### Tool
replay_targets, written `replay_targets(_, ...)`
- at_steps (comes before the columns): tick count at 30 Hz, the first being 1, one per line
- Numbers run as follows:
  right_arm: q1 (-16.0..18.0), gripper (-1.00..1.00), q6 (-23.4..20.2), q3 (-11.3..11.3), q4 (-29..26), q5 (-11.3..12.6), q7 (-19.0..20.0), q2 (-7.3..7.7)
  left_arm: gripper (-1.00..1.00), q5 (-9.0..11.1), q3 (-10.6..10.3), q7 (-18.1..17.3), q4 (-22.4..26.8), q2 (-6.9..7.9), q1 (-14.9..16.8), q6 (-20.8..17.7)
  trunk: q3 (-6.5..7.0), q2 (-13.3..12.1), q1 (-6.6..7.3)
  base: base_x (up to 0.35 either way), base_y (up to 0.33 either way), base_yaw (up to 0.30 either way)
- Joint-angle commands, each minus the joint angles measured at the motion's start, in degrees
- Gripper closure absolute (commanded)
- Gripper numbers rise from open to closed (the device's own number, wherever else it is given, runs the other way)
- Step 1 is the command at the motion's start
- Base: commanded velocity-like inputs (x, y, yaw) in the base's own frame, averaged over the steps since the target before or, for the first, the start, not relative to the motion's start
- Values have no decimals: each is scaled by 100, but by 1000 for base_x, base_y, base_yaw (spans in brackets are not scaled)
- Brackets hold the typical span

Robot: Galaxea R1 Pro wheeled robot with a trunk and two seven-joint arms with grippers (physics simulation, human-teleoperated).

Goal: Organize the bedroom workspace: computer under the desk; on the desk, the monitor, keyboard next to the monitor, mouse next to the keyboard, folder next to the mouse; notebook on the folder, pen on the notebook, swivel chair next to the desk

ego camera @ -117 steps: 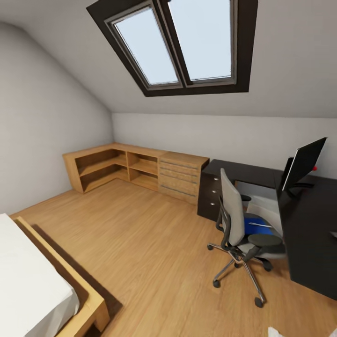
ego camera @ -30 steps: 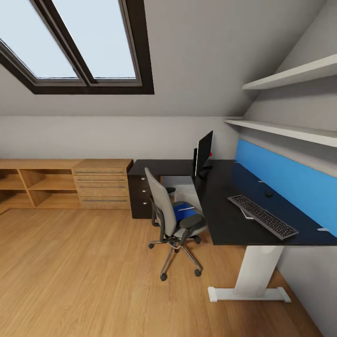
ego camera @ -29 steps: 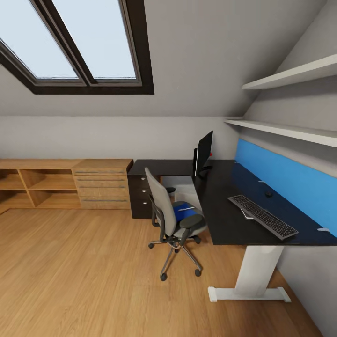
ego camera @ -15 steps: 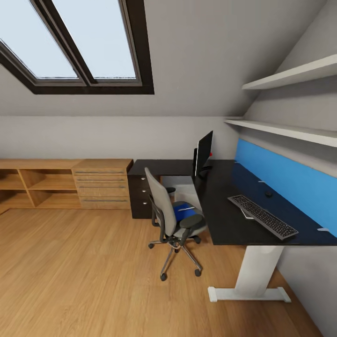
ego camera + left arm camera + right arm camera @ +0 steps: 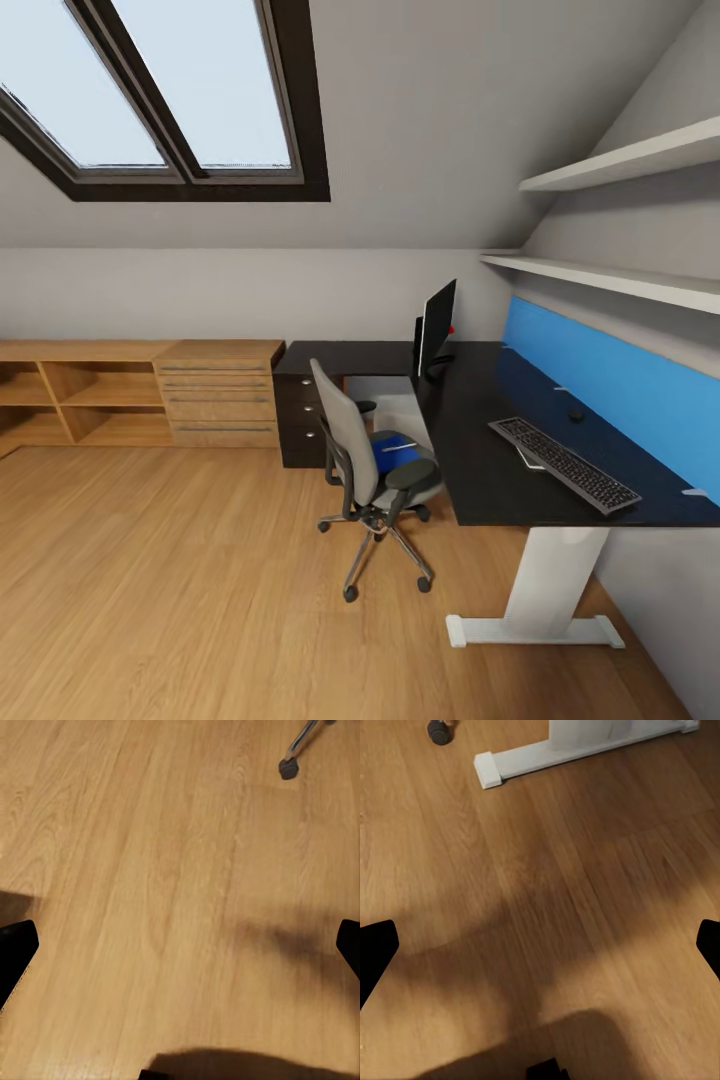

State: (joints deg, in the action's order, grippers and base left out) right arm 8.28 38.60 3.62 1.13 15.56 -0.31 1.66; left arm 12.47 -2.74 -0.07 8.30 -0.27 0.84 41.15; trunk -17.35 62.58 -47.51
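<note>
The swivel chair stands on the floor at the black desk, its back toward me. The blue folder lies on its seat with a pale pen across it. On the desk the monitor stands edge-on at the far corner, the keyboard lies nearer, the mouse sits behind it. A grey corner, likely the notebook, pokes from under the keyboard. A pale box, likely the computer, sits under the desk. Left gripper and right gripper hang open over the floor.
Light wooden low cabinets line the far wall at left. Two white shelves and a blue wall panel run above the desk. A chair castor and the desk's white foot lie near the grippers.
Since 3.9 s ago the camera has swung right, from the bed side to facing the desk. Over the last second the view has barely shifted and nothing has moved.
</note>
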Motion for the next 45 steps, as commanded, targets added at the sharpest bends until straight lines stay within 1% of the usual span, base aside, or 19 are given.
replay_targets(1, 7, -100, 25, 34, 11, -27, -2, 0, -100, 46, -28, 5, -4, 2, 4, 16, -7, 4, -2, 172, 153, 0)
replay_targets(12, 7, -100, 47, 23, -53, -20, -7, -25, -100, 57, -20, 17, 13, 8, 4, 38, -7, 4, -2, 262, 179, 0)
replay_targets(16, 7, -100, 10, 47, -927, 45, -59, -66, -100, 54, -24, 16, 13, 9, 4, 27, -7, 4, -2, 319, 13, 0)
replay_targets(20, 17, -100, -52, 55, -1665, 208, -150, -211, -100, 56, -14, 22, 15, 1, 4, 61, -7, 4, -2, 284, 3, 0)
replay_targets(22, 23, -100, -76, 55, -1729, 224, -153, -226, -100, 58, -12, 26, 21, -2, 4, 90, -7, 4, -2, 145, 1, 0)
replay_targets(25, 29, -100, -51, 22, -1625, 182, -136, -238, -100, 63, -7, 44, 31, -74, 4, 129, -7, 4, -2, 67, 0, 0)
replay_targets(26, 30, -100, -38, 12, -1573, 154, -130, -240, -100, 68, -2, 51, 33, -111, 4, 134, -7, 4, -2, 42, 0, 0)
replay_targets(28, 31, -100, -9, -10, -1407, 13, -124, -242, -100, 101, 27, 87, 36, -225, 4, 145, -7, 4, -2, 24, 0, 0)
replay_targets(29, 32, -100, 2, -23, -1301, -123, -119, -239, -100, 135, 54, 119, 36, -277, 4, 149, -7, 4, -2, 14, 0, 0)
replay_targets(32, 33, -100, 13, -34, -1182, -378, -117, -227, -100, 168, 84, 150, 38, -322, 4, 153, -25, 45, -24, 9, 0, 0)
replay_targets(33, 33, -100, 16, -38, -1118, -662, -118, -214, -100, 185, 95, 166, 44, -341, 4, 138, -43, 85, -46, 4, 0, 0)
replay_targets(34, 33, -100, 14, -37, -1091, -836, -118, -200, -100, 192, 100, 172, 55, -348, 4, 123, -61, 125, -68, 2, 0, 0)
replay_targets(37, 33, -100, 5, -37, -1060, -1115, -120, -170, -100, 208, 105, 185, 150, -348, 4, 46, -114, 245, -134, 1, 0, 0)
replay_targets(38, 33, -100, 6, -37, -1057, -1144, -122, -166, -100, 211, 105, 186, 167, -347, 4, 22, -132, 285, -156, 0, 0, 0)
replay_targets(40, 33, -100, 14, -36, -1052, -1199, -132, -157, -100, 208, 106, 183, 215, -343, 4, -114, -168, 365, -200, 0, 0, 0)
replay_targets(42, 33, -100, 24, -33, -1056, -1228, -143, -156, -100, 206, 106, 174, 330, -324, 4, -364, -204, 446, -244, 0, 0, 0)
replay_targets(43, 33, -100, 44, -31, -1061, -1238, -148, -160, -100, 205, 107, 171, 450, -305, 4, -601, -222, 486, -266, 0, 0, 0)
replay_targets(44, 33, -100, 56, -29, -1063, -1240, -151, -163, -100, 205, 107, 170, 514, -293, 4, -735, -240, 526, -288, 0, 0, 0)
replay_targets(45, 33, -100, 87, -24, -1067, -1237, -154, -173, -100, 207, 107, 168, 703, -255, 4, -1163, -258, 566, -309, 0, 0, 0)
